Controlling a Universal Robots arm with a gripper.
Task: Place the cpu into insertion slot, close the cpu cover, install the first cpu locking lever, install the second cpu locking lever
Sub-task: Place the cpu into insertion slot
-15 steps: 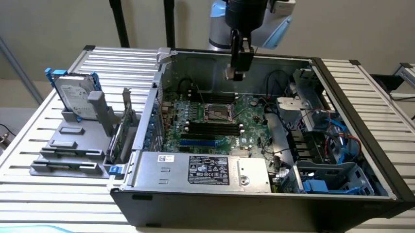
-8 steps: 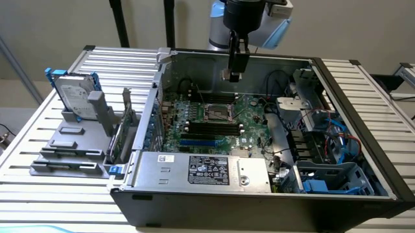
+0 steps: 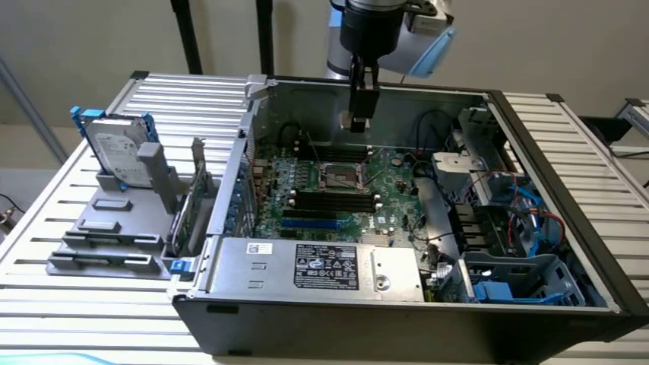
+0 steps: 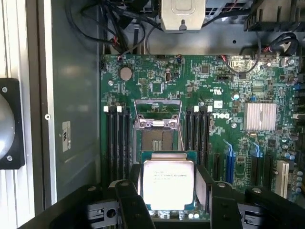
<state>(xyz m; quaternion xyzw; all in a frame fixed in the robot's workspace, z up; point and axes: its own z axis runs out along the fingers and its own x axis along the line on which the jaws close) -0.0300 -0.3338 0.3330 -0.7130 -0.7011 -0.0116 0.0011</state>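
Your fingers point(image 4: 127, 198) pinch the cpu point(image 4: 167, 183) by its edges, silver face showing. It hangs over the green board point(image 4: 248, 76), near the open insertion slot point(image 4: 157, 138), whose cpu cover point(image 4: 157, 102) stands raised.

The arm point(image 3: 370, 26) I'm looking at ends in a thick, glossy black cylinder. A silver-grey joint housing sits behind it, and a pale blue round cap point(image 3: 433, 47) is fitted on one side, the usual trim on this make of robot. Beneath the cylinder comes a narrow black stem point(image 3: 362, 87), flat-sided and plain, leading to the pincer point(image 3: 357, 122). From the wrist view it is matt black throughout: two chunky fingers point(image 4: 127, 200) with rounded shoulders, set on a wide, angular black body point(image 4: 281, 210). Small round screw heads point(image 4: 257, 191) sit near the upper corners of that body, and paler grey blocks point(image 4: 101, 210) show beside each finger.
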